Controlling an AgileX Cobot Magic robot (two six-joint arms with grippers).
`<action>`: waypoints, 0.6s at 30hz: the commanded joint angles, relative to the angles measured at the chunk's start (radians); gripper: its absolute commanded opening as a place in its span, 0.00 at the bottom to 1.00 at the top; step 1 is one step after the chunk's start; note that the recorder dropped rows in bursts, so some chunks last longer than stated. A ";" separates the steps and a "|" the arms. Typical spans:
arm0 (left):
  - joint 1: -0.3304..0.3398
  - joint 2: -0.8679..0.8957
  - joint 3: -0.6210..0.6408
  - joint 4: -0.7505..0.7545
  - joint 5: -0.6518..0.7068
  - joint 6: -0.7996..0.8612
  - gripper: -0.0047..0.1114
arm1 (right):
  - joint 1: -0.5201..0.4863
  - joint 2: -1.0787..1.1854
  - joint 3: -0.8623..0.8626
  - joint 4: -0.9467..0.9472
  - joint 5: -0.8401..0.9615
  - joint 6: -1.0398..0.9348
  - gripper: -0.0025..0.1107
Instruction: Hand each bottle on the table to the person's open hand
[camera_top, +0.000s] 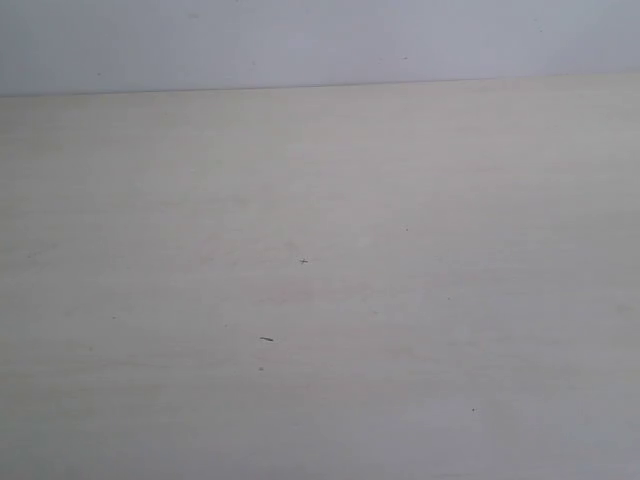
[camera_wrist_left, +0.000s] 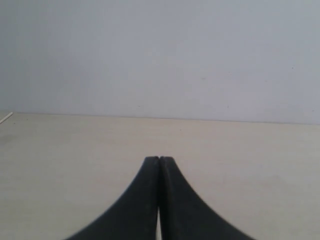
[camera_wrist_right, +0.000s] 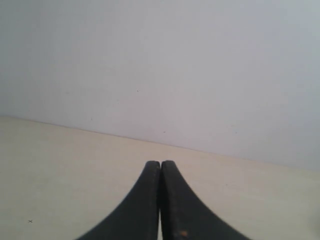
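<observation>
- No bottles are seen on the table (camera_top: 420, 300), 9 through 3 o'clock; possibly off-frame.
- Left gripper (camera_wrist_left: 159, 161) and right gripper (camera_wrist_right: 160, 164): fingers together, empty.
- Light, slick plastic is expected; mid-body should be gripped.

Surface finishes of the counter and my two claws.
The counter (camera_top: 320, 300) shows faint pale beige wood grain, smooth and matt. My left claw (camera_wrist_left: 159, 160) and right claw (camera_wrist_right: 160, 164) are smooth matt black, plastic or rubber by their look. The wall (camera_top: 320, 40) is plain and matt.
</observation>
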 joint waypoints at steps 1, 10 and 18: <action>0.002 -0.006 0.000 -0.010 0.003 0.004 0.05 | -0.005 -0.004 -0.006 -0.005 -0.011 0.034 0.02; 0.002 -0.006 0.000 -0.010 0.003 0.004 0.05 | -0.427 -0.004 0.345 0.062 -0.535 0.362 0.02; 0.002 -0.006 0.000 -0.010 0.003 0.004 0.05 | -0.505 -0.004 0.345 0.037 -0.435 0.251 0.02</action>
